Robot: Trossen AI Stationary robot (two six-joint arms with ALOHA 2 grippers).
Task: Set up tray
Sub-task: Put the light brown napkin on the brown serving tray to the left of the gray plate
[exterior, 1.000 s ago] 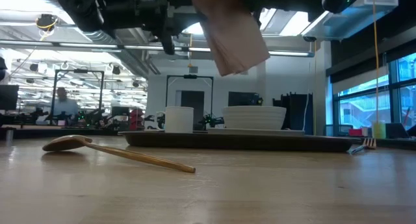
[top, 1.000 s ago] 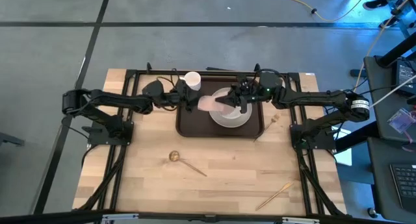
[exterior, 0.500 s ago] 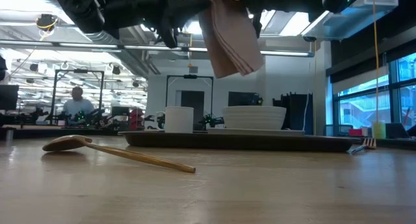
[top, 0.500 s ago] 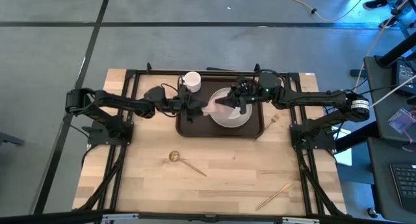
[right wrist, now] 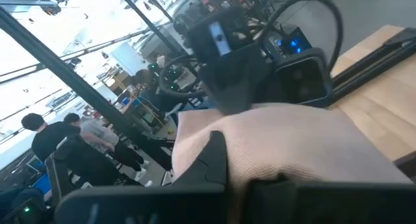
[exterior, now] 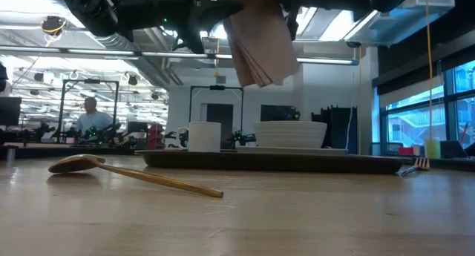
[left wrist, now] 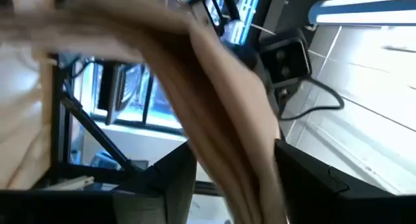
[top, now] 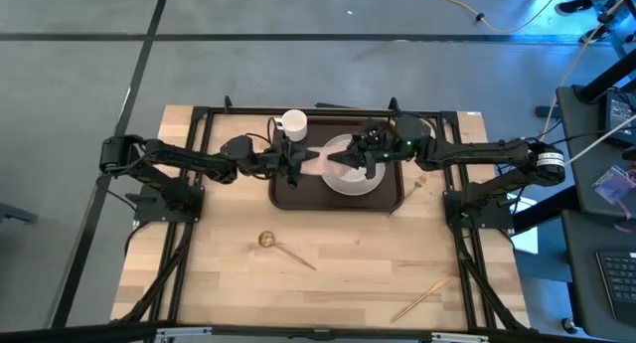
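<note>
Wooden surface (top: pixel 328 273) fills the middle of the grey floor; the tray (top: pixel 286 194) lies at its far centre, carrying a plate (top: pixel 350 179) and a cup (top: pixel 292 121). Above the tray, the right gripper (top: pixel 350 160) is pressed together, pinching a napkin (top: pixel 323 161), while the left gripper (top: pixel 294 164) has its fingers spread around the napkin's other end. A spoon (top: pixel 283 248) lies nearer, well apart.
</note>
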